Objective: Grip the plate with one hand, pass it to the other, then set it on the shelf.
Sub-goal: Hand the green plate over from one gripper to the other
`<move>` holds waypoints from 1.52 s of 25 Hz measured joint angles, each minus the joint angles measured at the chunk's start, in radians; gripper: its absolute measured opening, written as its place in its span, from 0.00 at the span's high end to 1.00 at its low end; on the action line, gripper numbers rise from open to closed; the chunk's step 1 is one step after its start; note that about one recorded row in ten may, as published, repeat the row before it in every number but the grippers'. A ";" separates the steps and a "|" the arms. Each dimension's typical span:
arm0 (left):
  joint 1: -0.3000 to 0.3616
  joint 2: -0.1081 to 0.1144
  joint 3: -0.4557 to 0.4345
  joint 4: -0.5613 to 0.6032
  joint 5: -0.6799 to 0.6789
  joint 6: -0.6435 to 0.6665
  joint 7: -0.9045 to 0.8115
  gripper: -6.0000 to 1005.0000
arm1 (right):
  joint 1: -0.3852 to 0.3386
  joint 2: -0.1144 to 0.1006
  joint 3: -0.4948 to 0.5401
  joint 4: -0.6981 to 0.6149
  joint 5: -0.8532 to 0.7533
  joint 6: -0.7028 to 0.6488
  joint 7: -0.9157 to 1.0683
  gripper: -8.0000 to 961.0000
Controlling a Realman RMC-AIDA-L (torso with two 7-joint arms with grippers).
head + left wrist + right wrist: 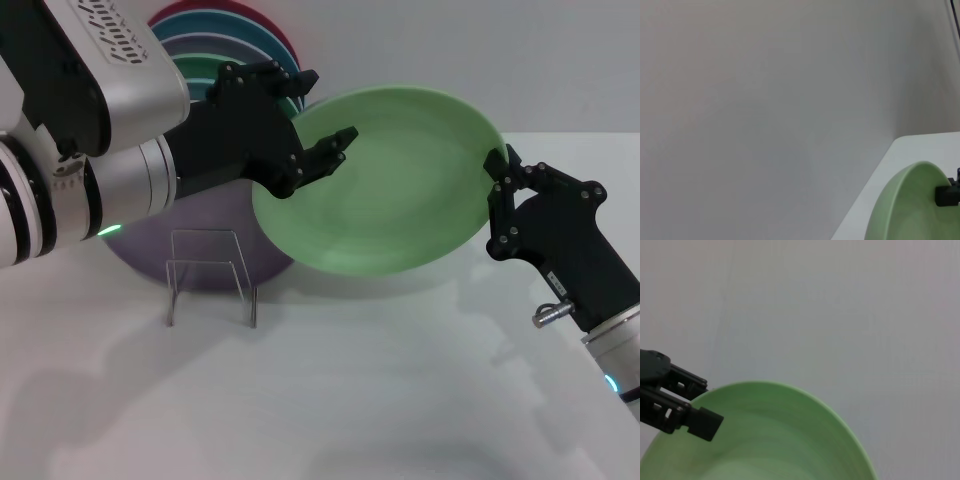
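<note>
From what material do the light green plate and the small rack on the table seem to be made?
The round mint-green plate, held in the air by the right end effector, looks like matte plastic or glazed ceramic: even colour, soft dull sheen, no sharp highlights. I cannot tell which. The small rack looks like thin bare metal wire: silvery, slender bent loops that one sees through.

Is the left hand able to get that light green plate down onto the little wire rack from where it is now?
Probably yes. The left gripper is open at one edge of the plate, not yet holding it, and the wire rack stands empty just below. But the right gripper is at the opposite rim and would need to release.
</note>
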 joint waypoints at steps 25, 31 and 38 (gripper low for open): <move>0.005 -0.003 0.015 -0.002 0.027 0.084 -0.004 0.67 | -0.001 0.000 -0.008 0.000 -0.040 -0.021 0.022 0.90; -0.016 0.001 0.029 0.005 0.028 0.082 0.017 0.83 | -0.004 0.003 -0.009 -0.018 -0.055 -0.057 0.029 0.89; -0.020 0.000 0.047 0.001 0.029 0.087 0.044 0.91 | -0.009 0.005 -0.036 -0.069 -0.056 -0.177 0.028 0.87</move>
